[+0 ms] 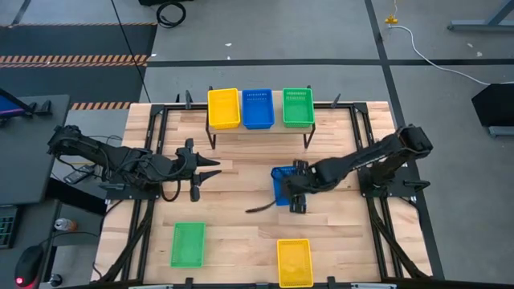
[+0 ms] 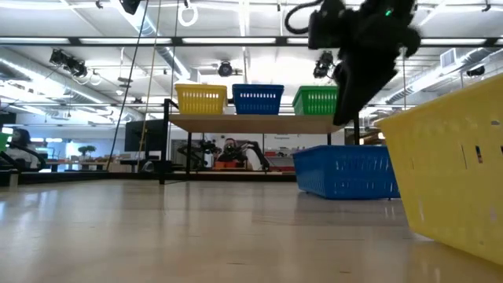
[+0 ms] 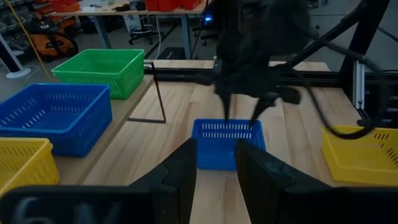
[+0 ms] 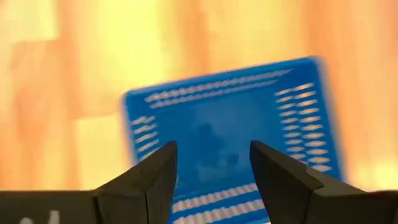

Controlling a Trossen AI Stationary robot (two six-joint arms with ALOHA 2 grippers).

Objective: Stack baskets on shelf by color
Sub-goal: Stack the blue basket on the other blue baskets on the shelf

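Observation:
A blue basket (image 1: 279, 183) stands on its base on the table, right of centre. My right gripper (image 1: 296, 193) hangs open just above it, fingers pointing down; in the right wrist view its fingers (image 4: 149, 177) frame the blue basket (image 4: 236, 118) from above without touching. The low view shows my right gripper (image 2: 346, 118) clear of the basket's rim (image 2: 346, 149). My left gripper (image 1: 211, 170) waits open over the table's left half, pointing at the blue basket (image 3: 227, 144). The shelf (image 2: 251, 123) at the far edge carries a yellow (image 1: 224, 107), a blue (image 1: 258, 107) and a green basket (image 1: 297, 107).
A green basket (image 1: 188, 243) lies near the table's near edge, left of centre, and a yellow basket (image 1: 295, 262) at the near edge, right of centre. Black frame rails (image 1: 365, 136) run along both sides of the table. Bare wood lies between the shelf and the blue basket.

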